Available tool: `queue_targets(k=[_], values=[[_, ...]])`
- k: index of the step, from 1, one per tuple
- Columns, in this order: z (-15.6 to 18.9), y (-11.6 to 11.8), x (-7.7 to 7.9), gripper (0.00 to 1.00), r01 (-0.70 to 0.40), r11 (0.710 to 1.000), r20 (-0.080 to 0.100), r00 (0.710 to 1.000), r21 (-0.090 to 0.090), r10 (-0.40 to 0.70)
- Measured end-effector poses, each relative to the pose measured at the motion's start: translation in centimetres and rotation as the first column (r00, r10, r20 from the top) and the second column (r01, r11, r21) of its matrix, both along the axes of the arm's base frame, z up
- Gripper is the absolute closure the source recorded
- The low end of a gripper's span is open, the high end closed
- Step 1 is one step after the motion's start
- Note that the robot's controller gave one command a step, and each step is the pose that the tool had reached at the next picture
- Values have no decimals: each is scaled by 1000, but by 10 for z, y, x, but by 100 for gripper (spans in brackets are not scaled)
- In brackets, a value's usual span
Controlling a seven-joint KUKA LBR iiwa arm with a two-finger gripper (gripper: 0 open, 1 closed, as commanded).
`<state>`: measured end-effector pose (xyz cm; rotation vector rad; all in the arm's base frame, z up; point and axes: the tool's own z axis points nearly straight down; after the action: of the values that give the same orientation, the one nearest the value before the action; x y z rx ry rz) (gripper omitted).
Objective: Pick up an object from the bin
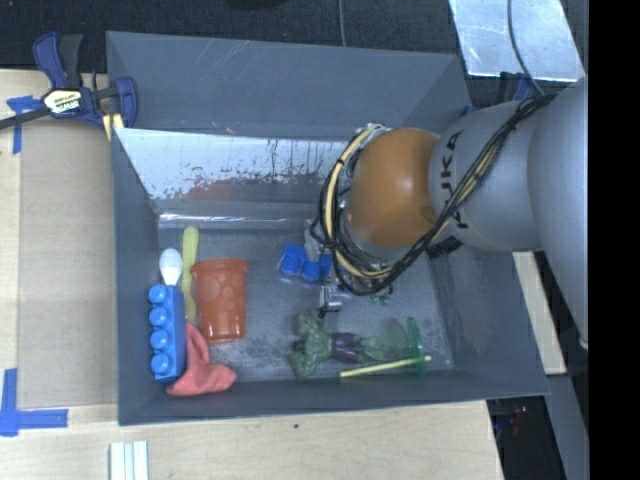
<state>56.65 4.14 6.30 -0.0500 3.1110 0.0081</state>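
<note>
Blue toy piece (294, 263) just beside the gripper (328, 298), open or closed I can't tell; positioning stage, I'd say, next centre and close.

Dark matte surface (200, 8) stretching across twelve o'clock, pale silvery sheet (510, 28) lying at one o'clock and catching the light, thin dark cable (343, 8) running down from twelve o'clock, pale beige surface (60, 268) spreading flat from nine o'clock round to six o'clock.

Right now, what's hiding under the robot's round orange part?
A small blue block pokes out from under the left edge of the orange cover, on the floor of the bin. Whatever lies straight beneath the cover is hidden by it.
</note>
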Motion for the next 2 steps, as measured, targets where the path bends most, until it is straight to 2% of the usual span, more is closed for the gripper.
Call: queue_targets(k=[1,2], values=[[10,-41,36,100,-37,999,-4,999,-5,37],[10,-41,36,100,-37,999,-4,999,-5,37]])
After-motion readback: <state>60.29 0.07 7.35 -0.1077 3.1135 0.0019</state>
